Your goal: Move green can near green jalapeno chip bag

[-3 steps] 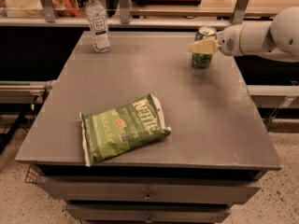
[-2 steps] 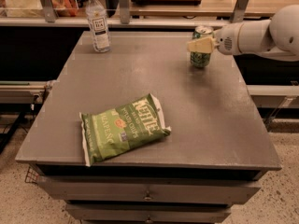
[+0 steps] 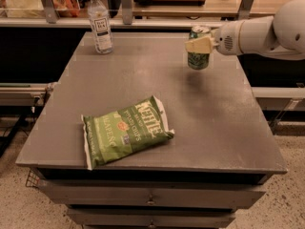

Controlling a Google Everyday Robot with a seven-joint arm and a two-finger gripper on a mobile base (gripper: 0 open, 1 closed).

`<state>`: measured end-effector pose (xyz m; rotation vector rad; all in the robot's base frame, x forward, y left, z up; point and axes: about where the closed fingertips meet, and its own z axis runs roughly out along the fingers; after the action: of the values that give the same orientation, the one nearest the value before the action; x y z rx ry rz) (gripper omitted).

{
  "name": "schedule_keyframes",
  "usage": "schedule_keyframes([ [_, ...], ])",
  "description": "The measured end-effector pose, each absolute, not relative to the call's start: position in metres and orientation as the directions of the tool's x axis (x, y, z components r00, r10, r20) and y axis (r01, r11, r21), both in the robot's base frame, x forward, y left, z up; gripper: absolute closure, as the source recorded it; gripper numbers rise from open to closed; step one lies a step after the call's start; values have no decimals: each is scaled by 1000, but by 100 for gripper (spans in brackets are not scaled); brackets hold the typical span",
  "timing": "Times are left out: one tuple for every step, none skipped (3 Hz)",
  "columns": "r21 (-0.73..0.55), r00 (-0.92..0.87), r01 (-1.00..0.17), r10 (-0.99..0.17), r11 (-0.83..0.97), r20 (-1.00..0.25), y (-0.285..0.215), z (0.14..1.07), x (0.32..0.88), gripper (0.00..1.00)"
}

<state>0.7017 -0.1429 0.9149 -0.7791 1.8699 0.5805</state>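
The green can [image 3: 198, 55] stands upright on the far right part of the grey table [image 3: 219, 123], with a faint shadow under it. My gripper [image 3: 199, 44] comes in from the right on a white arm and is shut on the can's upper half. The green jalapeno chip bag [image 3: 125, 131] lies flat near the table's front left, well apart from the can, towards me and to the left of it.
A clear water bottle [image 3: 100, 24] with a white cap stands at the table's far left corner. A shelf rail with metal posts [image 3: 125, 4] runs behind the table. Drawers [image 3: 152, 199] sit below the front edge.
The can is still on the table top: my gripper has moved it a little to the left. The bag and bottle have not moved.
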Motion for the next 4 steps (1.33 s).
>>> schedule_keyframes([
  [68, -302, -739, -240, 670, -923, -138, 914, 708, 100],
  [107, -311, -760, -213, 641, -926, -124, 912, 684, 100],
  [155, -323, -794, -192, 588, -927, -102, 905, 643, 100],
  [192, -329, -821, -170, 538, -929, -86, 898, 608, 100],
])
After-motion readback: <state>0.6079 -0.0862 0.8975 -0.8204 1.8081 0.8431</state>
